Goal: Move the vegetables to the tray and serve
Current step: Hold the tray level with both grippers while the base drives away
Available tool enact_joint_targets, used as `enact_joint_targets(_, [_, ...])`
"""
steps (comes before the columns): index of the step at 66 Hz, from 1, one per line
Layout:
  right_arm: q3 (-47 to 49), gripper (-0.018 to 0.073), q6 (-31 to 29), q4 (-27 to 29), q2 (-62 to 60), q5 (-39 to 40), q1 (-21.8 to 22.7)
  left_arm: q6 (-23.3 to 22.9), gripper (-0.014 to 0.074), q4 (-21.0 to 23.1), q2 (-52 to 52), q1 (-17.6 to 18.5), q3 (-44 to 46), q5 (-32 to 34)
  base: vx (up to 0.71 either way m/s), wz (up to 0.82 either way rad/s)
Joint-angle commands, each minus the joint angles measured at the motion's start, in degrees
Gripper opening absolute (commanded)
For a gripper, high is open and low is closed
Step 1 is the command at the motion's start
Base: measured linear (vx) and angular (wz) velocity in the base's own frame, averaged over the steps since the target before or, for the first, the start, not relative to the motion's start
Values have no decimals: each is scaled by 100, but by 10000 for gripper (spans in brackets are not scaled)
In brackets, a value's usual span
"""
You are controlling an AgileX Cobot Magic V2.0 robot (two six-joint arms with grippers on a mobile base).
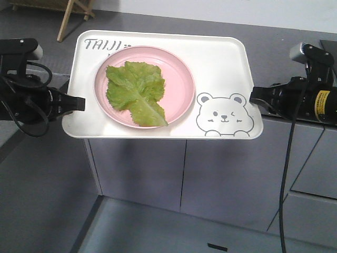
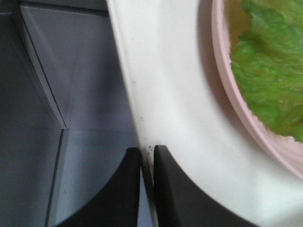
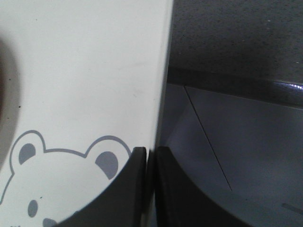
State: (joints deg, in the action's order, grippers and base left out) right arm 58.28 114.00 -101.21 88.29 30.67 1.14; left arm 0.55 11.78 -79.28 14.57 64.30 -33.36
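Note:
The cream-white tray (image 1: 221,63) with the grey bear drawing is held up in the air, clear of the counter, by both arms. A green lettuce leaf, the vegetables (image 1: 137,92), lies on a round pink plate (image 1: 179,71) in the tray's left half. My left gripper (image 1: 81,104) is shut on the tray's left rim (image 2: 142,118), one finger above it and one below. My right gripper (image 1: 253,96) is shut on the right rim (image 3: 158,94) beside the bear's ear. The leaf (image 2: 270,71) also shows in the left wrist view.
Grey cabinets (image 1: 184,174) with door fronts stand below and behind the tray. A grey counter top (image 1: 279,58) runs along the back. A wooden frame (image 1: 73,13) stands at the back left on the counter top. A cable (image 1: 287,174) hangs from the right arm.

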Motion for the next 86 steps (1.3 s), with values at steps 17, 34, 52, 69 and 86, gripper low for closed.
enact_joint_targets(17, [176,-3,-59,93,-282,1045,-163,133,-6,611,204,178,190,537,-5,-25])
enact_joint_targets(34, [176,-3,-59,93,-282,1045,-163,133,-6,611,204,178,190,537,-5,-20])
enact_joint_targets(52, [176,-3,-59,93,-282,1045,-163,133,-6,611,204,178,190,537,-1,-10])
enact_joint_targets(69, [176,-3,-59,93,-282,1045,-163,133,-6,611,204,178,190,537,2,-1])
enact_joint_targets(86, [176,-3,-59,93,-282,1045,-163,133,-6,611,204,178,190,537,5,-4])
